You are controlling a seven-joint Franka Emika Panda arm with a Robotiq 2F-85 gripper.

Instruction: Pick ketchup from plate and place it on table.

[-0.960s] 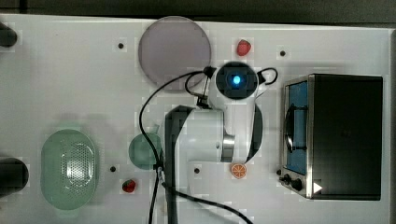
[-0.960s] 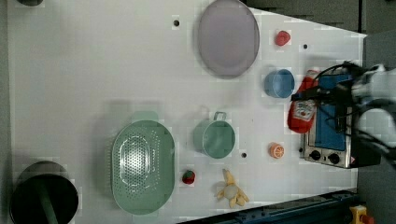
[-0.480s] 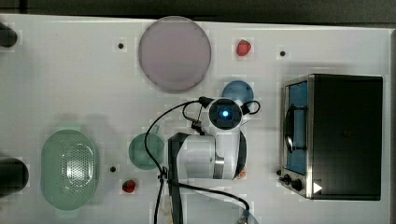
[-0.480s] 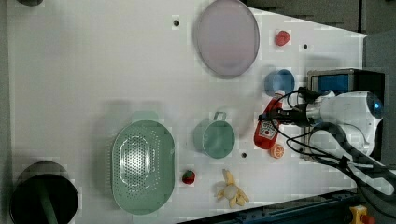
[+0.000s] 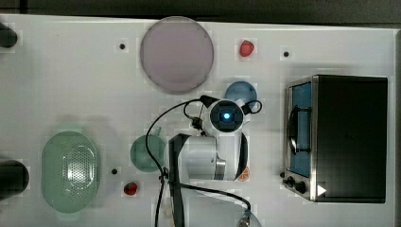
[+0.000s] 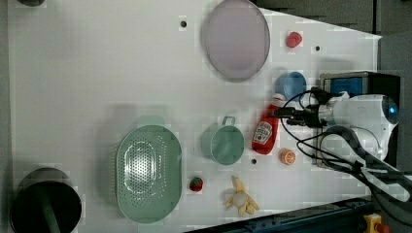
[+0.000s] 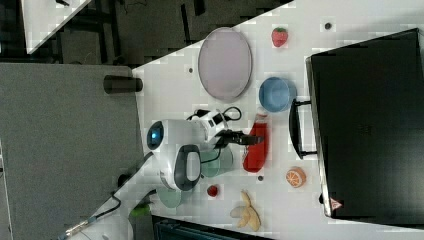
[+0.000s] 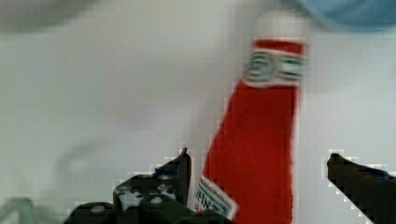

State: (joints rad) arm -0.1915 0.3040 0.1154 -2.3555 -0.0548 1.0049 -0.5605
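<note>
Small red plastic ketchup bottle (image 6: 265,133) lying flat on white tabletop (image 6: 97,73), between green mug (image 6: 223,144) and orange slice (image 6: 288,157). Black gripper (image 8: 257,168) spread wide, straddling bottle. Risk: snagging or rolling it on withdrawal.

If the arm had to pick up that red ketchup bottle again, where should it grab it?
Probably across the wide red body of the ketchup bottle, coming straight down from above. It lies flat on the white table, and the body offers two long, nearly parallel sides, unlike the narrow white-capped neck.
</note>
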